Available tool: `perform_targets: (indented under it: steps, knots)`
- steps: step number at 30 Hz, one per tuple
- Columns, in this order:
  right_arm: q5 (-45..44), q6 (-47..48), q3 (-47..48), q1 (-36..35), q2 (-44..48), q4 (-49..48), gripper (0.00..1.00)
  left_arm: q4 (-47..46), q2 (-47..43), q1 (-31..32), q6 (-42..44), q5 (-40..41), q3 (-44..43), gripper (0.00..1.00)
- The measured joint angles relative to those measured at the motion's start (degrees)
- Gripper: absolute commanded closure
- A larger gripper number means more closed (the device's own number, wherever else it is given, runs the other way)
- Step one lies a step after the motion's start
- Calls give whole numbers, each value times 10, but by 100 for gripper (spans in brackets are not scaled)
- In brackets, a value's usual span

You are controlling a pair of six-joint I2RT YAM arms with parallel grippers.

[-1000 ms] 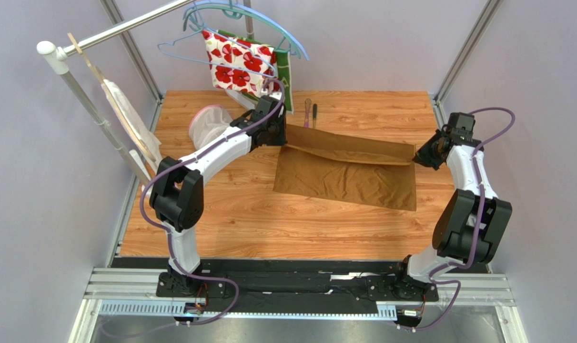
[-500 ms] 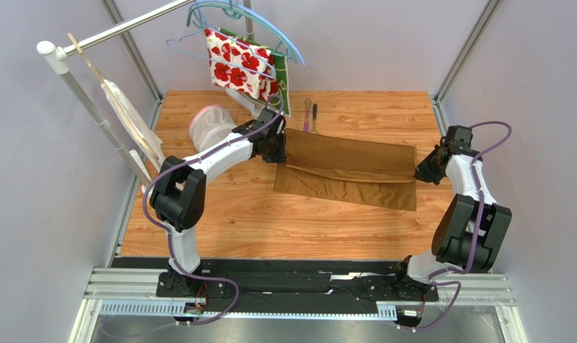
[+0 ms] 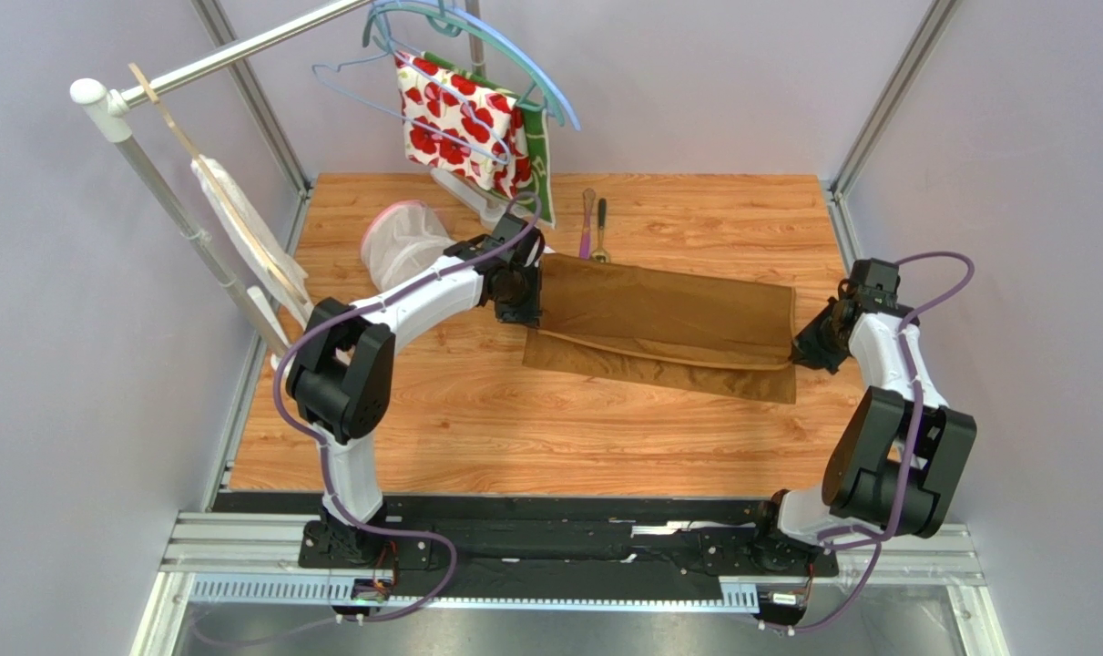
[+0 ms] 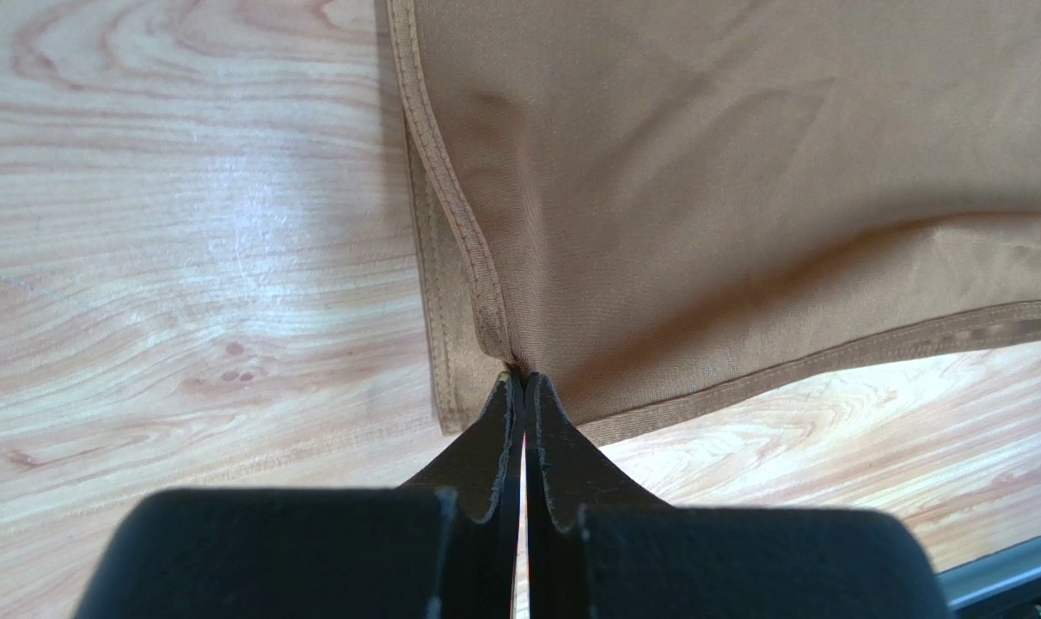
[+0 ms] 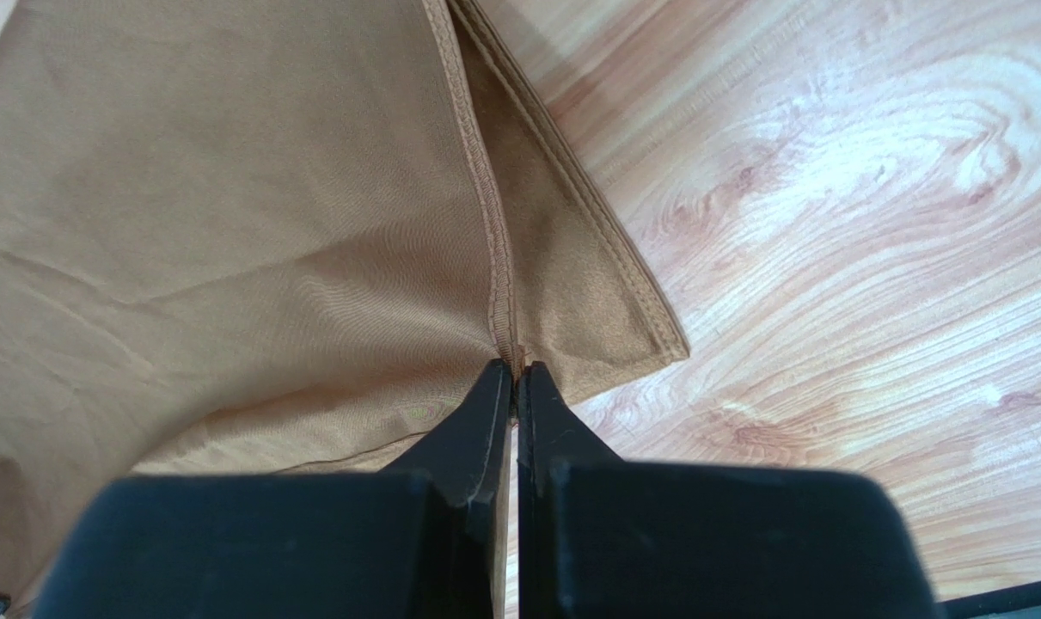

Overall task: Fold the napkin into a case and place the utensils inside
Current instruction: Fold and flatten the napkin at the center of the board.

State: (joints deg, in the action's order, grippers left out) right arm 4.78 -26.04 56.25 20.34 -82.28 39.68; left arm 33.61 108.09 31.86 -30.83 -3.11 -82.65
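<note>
The golden-brown napkin [image 3: 659, 328] lies across the middle of the wooden table, its far half drawn over the near half. My left gripper [image 3: 536, 317] is shut on the napkin's [image 4: 745, 168] hemmed edge at the left end [image 4: 523, 374]. My right gripper [image 3: 796, 353] is shut on the napkin's [image 5: 228, 194] hem at the right end [image 5: 514, 366]. A strip of the lower layer shows along the near side. The utensils lie just beyond the napkin's far edge: a purple-pink stick [image 3: 587, 223] and a gold-bowled spoon [image 3: 602, 233] with a dark handle.
A white cloth with red flowers [image 3: 464, 123] and a green cloth [image 3: 540, 157] hang from hangers on a rack at the back left. A pink-rimmed mesh basket [image 3: 399, 235] lies on the table by the left arm. Metal frame posts stand at the table's corners.
Both grippers have pulled the napkin's far edge toward the near side, so the upper layer now covers most of the lower one. The hanging cloths swayed slightly.
</note>
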Motion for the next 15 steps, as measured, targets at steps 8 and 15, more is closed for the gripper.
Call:
perform_targets:
  steps: [8, 15]
  knots:
    - [3, -3, -17, 2, 0, 2, 100, 14, 2, 0, -1, -3, 9, 100]
    - [2, -7, -31, 10, -6, 4, 100, 21, 16, 0, 0, 2, 9, 100]
